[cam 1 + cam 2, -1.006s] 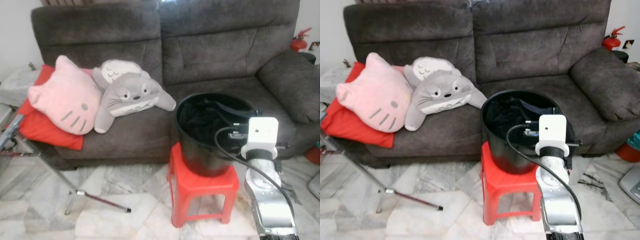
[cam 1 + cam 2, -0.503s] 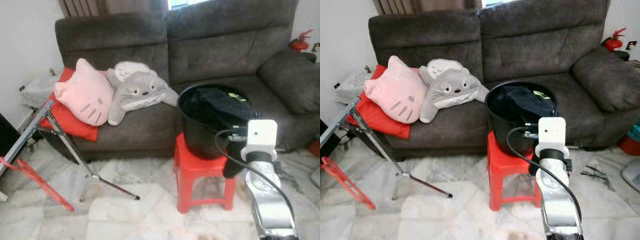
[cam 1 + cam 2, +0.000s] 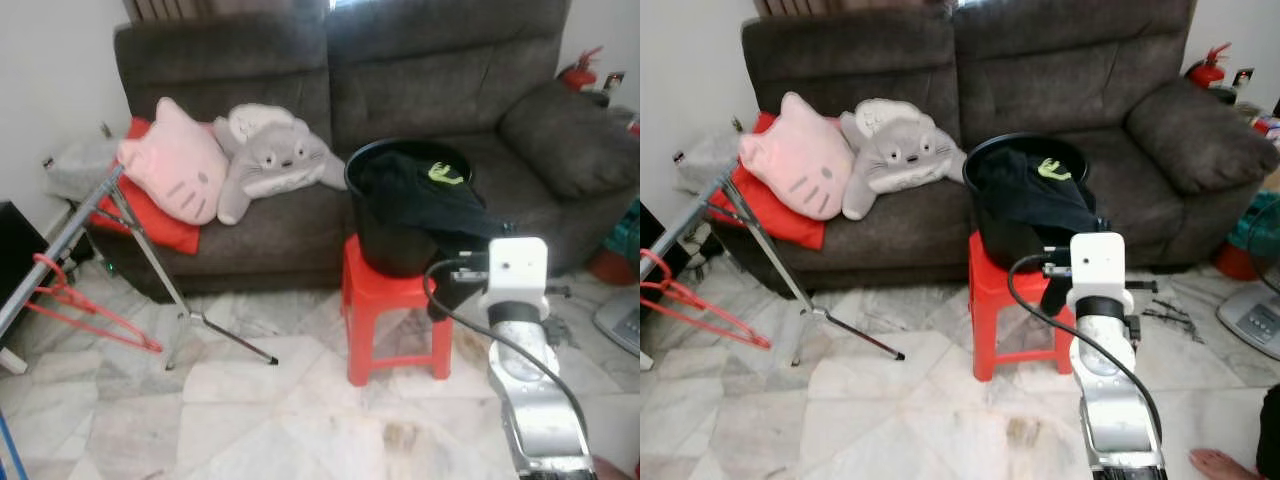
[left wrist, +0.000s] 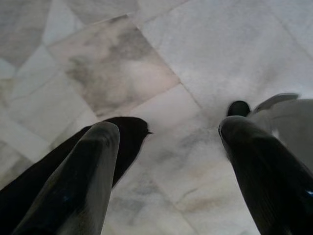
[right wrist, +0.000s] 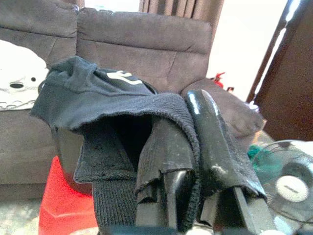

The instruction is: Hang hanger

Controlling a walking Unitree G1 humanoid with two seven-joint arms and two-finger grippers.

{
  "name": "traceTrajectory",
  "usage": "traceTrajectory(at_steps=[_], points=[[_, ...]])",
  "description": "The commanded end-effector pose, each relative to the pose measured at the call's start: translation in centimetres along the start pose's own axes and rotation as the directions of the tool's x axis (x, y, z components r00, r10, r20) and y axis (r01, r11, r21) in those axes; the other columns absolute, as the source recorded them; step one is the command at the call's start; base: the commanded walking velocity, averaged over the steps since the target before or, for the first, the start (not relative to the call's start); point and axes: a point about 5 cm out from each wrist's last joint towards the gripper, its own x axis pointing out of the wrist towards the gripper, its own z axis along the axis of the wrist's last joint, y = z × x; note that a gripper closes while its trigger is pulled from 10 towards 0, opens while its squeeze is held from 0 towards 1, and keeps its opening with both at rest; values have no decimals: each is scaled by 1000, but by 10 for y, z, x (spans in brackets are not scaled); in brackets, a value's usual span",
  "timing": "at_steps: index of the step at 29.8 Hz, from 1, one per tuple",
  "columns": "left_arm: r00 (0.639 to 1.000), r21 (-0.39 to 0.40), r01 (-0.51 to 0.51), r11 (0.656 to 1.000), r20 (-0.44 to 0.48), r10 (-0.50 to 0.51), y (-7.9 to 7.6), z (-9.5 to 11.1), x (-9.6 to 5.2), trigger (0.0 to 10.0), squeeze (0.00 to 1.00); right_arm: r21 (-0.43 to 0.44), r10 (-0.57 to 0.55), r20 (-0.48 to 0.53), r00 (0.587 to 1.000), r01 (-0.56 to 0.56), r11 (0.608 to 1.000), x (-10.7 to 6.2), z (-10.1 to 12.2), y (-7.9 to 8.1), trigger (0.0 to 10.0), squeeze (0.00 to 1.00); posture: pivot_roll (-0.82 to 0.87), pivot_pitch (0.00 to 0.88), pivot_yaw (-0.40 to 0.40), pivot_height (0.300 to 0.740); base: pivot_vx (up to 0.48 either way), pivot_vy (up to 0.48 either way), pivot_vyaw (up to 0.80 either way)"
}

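- Right claw [image 5: 190, 161] clenched on a dark garment [image 5: 117, 112]; the cloth drapes over only the left black finger [image 5: 215, 147] and runs back into the black bucket [image 3: 400, 235].
- In the head views the right arm [image 3: 520, 370] reaches forward at the right of the red stool [image 3: 390, 320]; garment [image 3: 430, 200] spills out of the bucket toward the wrist camera housing [image 3: 515, 268].
- Bucket stands on the red stool, just in front of the grey sofa [image 3: 440, 90].
- Garment has a small yellow-green mark [image 3: 440, 173] on top.
- Red hanger [image 3: 75, 305] hangs on the slanted metal rack pole [image 3: 55, 250], well left of the stool, well apart from the right claw and not touching it.
- Rack's chrome legs [image 3: 200, 320] spread on the marble floor [image 3: 250, 410] between hanger and stool.
- Left claw [image 4: 166, 161] released, fingers [image 4: 83, 176] spread wide, grasping nothing, pointing down at the marble floor.
- On the sofa, left of the bucket: pink cat cushion [image 3: 175, 160], grey plush [image 3: 270, 160], red cushion [image 3: 150, 215] under the pink one.
- Red fire extinguisher [image 3: 580, 68] behind the sofa's right arm.
- Fan [image 5: 288, 186] low on the floor right of the sofa, seen from the right wrist.
- A person's bare foot [image 3: 1225, 464] on the floor right of the robot arm.
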Motion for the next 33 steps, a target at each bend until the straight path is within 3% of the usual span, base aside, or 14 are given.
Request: traceTrajectory(at_steps=[1,10,33], points=[[1000,-3,-22,1000,0,22,7,1,0,10000,0,11,34,58,998,-34,999,1,15,9,10000,0,-143,10,95,740,0,0,0],[1000,-4,-23,1000,1,23,7,1,0,10000,0,-22,104,106,989,-102,995,-1,25,19,10000,0,-144,15,94,740,0,0,210],[1000,-2,-16,1000,-2,16,7,1,0,10000,0,-47,222,116,968,-218,975,-3,28,36,10000,0,-140,17,95,740,0,0,800]])
